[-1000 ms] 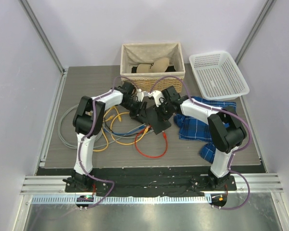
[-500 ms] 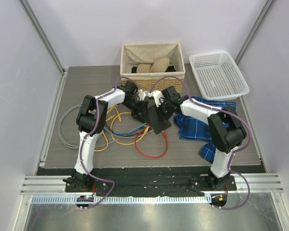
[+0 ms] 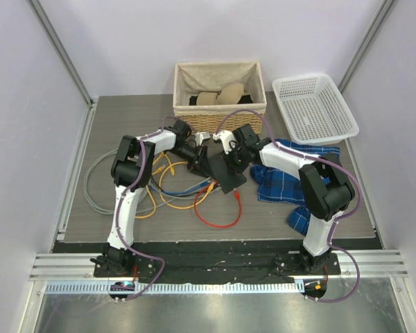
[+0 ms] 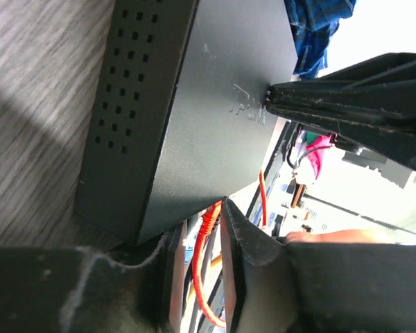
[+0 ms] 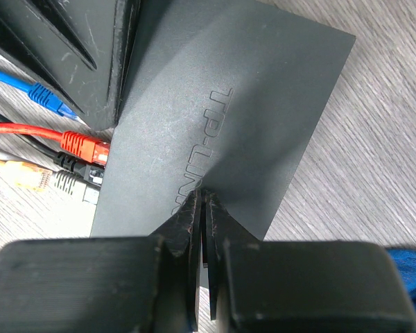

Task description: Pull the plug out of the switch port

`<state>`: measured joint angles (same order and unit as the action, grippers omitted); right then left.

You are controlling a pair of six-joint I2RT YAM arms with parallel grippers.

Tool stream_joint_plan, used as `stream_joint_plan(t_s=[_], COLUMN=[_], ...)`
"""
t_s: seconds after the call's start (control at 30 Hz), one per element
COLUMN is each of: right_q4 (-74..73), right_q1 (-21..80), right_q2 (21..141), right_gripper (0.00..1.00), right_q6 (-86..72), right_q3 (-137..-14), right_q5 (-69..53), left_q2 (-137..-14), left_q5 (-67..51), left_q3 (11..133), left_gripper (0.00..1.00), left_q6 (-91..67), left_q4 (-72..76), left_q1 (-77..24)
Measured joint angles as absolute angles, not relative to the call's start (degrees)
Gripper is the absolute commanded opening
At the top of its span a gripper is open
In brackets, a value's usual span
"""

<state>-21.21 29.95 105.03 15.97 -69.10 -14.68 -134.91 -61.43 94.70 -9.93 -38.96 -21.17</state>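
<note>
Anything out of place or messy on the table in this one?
Mildly. The switch lies diagonally, loose network cables sprawl in a tangle on its left, and a blue checked cloth lies crumpled on its right.

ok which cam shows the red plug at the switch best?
Right wrist: the red plug sits in plain sight against the switch edge, its cable trailing left. Left wrist shows only a red sliver of it inside the left pincer. Top external: the red plug is in view at the switch edge, but very small.
</note>
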Motion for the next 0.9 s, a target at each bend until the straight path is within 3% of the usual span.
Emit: stream_joint_plan(t_s=[0.33, 0.5, 0.9], right_q4=[-21.3, -21.3, -21.3], right_q1=[29.9, 30.0, 30.2], right_q2=[105.1, 105.1, 105.1], right_gripper=[0.08, 0.08, 0.08], right_q6=[16.0, 16.0, 15.9], right_q3=[-69.1, -69.1, -69.1], right_q5=[-14.7, -14.7, -14.7], left_q2=[-136.3, -136.3, -136.3], left_q5=[-63.5, -63.3, -63.0], left_q3=[95.1, 95.2, 95.2], left_gripper=[0.12, 0.0, 0.0], left_q6=[-7.3, -6.9, -6.6], left_q4=[-39.2, -39.3, -39.5], left_q1=[-20.8, -20.8, -20.8])
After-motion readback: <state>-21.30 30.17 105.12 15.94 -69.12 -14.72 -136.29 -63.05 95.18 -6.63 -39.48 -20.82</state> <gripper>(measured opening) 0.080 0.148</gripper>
